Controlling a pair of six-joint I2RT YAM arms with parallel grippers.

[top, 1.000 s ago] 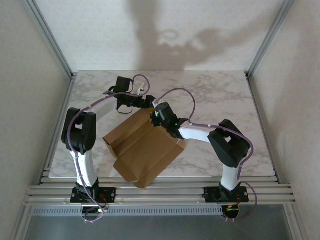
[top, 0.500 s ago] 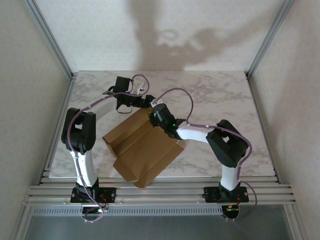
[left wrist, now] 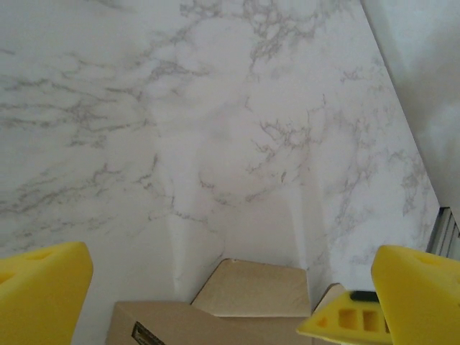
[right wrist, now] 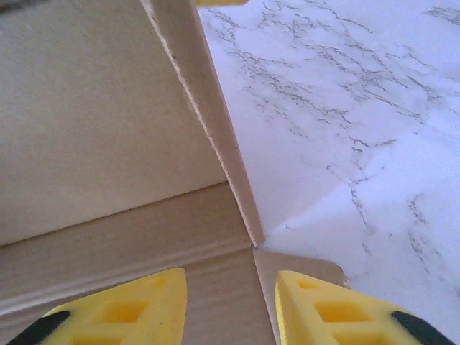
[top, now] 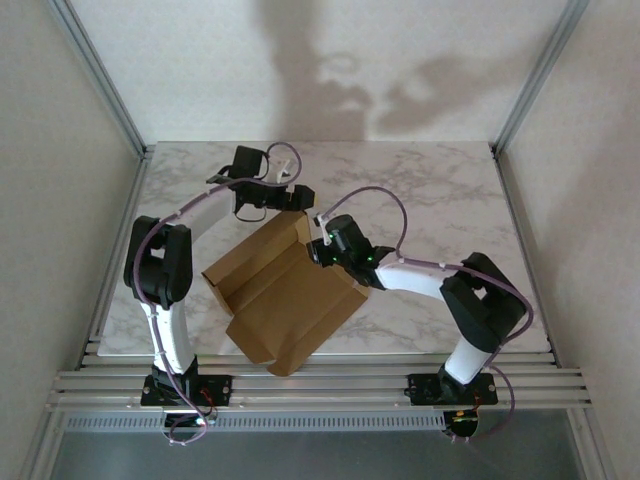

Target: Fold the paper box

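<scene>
Judging the box (top: 280, 300) wall half-raised mid-frame, left gripper (left wrist: 230, 287) and right gripper (right wrist: 230, 295) both released, I next regrip its edge.

The white marble-patterned counter (top: 450, 190) lies bare across its far and right parts, leaving wide room there, with a narrower bare strip along its left edge. The middle and near-left are taken by the brown kraft cardboard paper box (top: 285, 300), part-folded, its far panel standing up as a wall. The left end effector (top: 296, 196), yellow fingers spread wide, hangs just beyond that wall over bare marble. The right end effector (top: 320, 243), jaws slightly parted, sits at the wall's right end above flat cardboard. Only the right arm reaches over the box. White side walls and grey aluminium posts (top: 100, 75) hem the counter.
</scene>
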